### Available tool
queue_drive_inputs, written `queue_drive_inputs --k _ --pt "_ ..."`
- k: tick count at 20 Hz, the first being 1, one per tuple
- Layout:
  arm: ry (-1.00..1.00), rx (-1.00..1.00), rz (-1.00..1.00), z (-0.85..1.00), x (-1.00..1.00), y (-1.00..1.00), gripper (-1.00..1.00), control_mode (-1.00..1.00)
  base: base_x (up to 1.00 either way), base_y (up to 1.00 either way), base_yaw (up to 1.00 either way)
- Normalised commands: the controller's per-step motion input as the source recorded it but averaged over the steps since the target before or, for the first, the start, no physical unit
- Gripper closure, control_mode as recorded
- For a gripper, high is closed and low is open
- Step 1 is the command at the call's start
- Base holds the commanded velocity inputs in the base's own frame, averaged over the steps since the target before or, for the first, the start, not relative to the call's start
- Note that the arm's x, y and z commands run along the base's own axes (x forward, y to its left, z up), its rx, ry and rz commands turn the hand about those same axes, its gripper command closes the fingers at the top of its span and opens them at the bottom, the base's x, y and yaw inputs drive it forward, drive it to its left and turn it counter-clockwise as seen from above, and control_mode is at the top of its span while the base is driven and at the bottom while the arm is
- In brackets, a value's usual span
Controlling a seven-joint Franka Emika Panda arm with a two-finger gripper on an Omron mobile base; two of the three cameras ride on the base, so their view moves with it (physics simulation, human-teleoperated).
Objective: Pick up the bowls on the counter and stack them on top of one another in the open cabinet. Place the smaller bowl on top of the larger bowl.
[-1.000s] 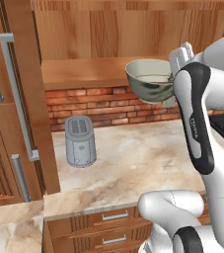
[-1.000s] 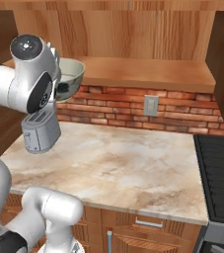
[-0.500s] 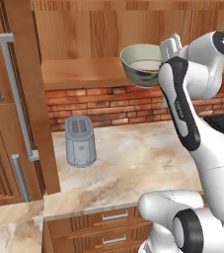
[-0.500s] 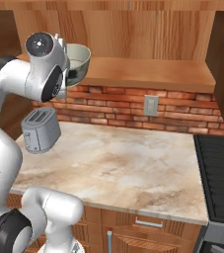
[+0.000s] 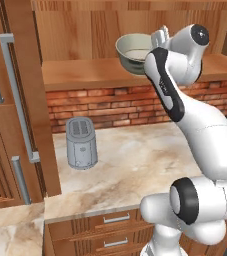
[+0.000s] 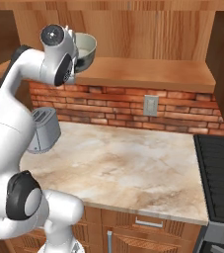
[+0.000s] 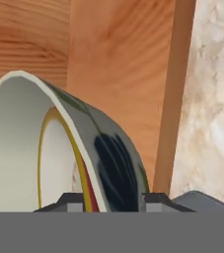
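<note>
While the two dark fingers [image 7: 74, 201] of the gripper [image 7: 114, 200] are pinching its rim, the round olive-grey ceramic bowl [image 5: 134, 53] is hanging above the light-brown wooden cabinet shelf [image 5: 90, 73].

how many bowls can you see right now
2. One bowl is held in the gripper above the cabinet shelf, its wall between the fingers. A second sits inside the first.

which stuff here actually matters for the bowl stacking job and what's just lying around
Part of the job:
- olive-grey bowl, held by the tool above the shelf, and the smaller bowl inside it
- open cabinet shelf
- counter

Just lying about:
- toaster on the counter
- wall outlet
- stove
</note>
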Motion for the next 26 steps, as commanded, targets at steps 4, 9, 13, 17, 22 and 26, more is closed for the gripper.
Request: queue_drive_inputs --k 4,9,13,17,22,26 --pt "0.05 0.0 0.0 0.0 0.67 0.0 1.0 -1.0 0.0 0.0 0.0" --pt "0.0 0.0 0.0 -0.1 0.33 0.0 1.0 -1.0 0.0 0.0 0.0" --pt "0.0 -0.01 0.0 -0.32 0.23 0.0 1.0 -1.0 0.0 0.0 0.0" --pt "0.0 -0.03 0.0 -0.2 0.26 0.0 -1.0 -1.0 0.0 0.0 0.0" --pt "-0.02 0.0 0.0 0.0 -0.03 0.0 -1.0 -1.0 0.0 0.0 0.0" --pt "-0.09 0.0 0.0 0.0 -0.55 0.0 -1.0 -1.0 0.0 0.0 0.0"
